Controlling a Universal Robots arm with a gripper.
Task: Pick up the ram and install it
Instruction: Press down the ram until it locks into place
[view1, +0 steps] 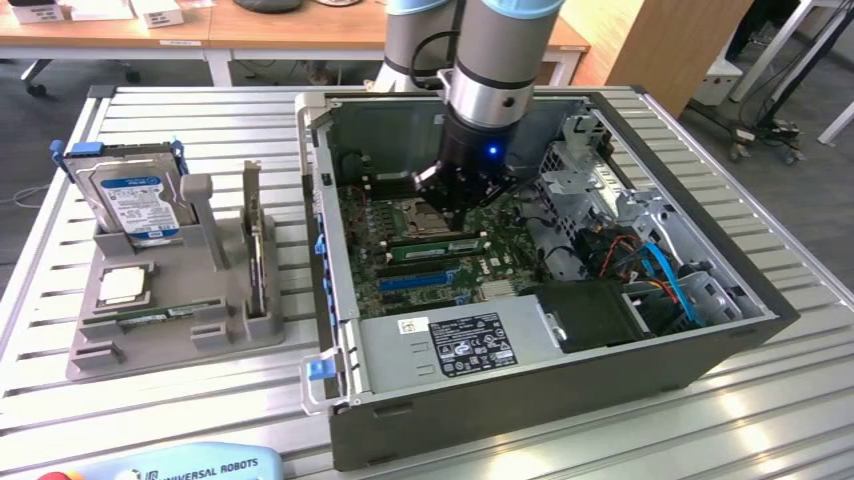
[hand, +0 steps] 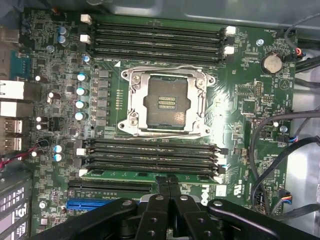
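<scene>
A ram (hand: 135, 175), a long green stick, sits in the memory slot nearest my gripper, beside several empty black slots (hand: 150, 155). In the exterior view the same ram (view1: 430, 244) lies across the motherboard just under the arm. My gripper (hand: 169, 186) is shut, its two black fingers pressed together with nothing between them. Their tips rest at the ram's upper edge near its middle. In the exterior view the gripper (view1: 461, 208) reaches down inside the open computer case (view1: 534, 385). The open processor socket (hand: 165, 102) lies just beyond the slots.
A grey tray (view1: 174, 340) at the exterior view's left holds a blue-labelled hard drive (view1: 134, 200), a square silver chip (view1: 120, 285) and a second green stick (view1: 150, 316). Cables (hand: 260, 165) and a drive cage (view1: 587, 190) crowd the case's right side.
</scene>
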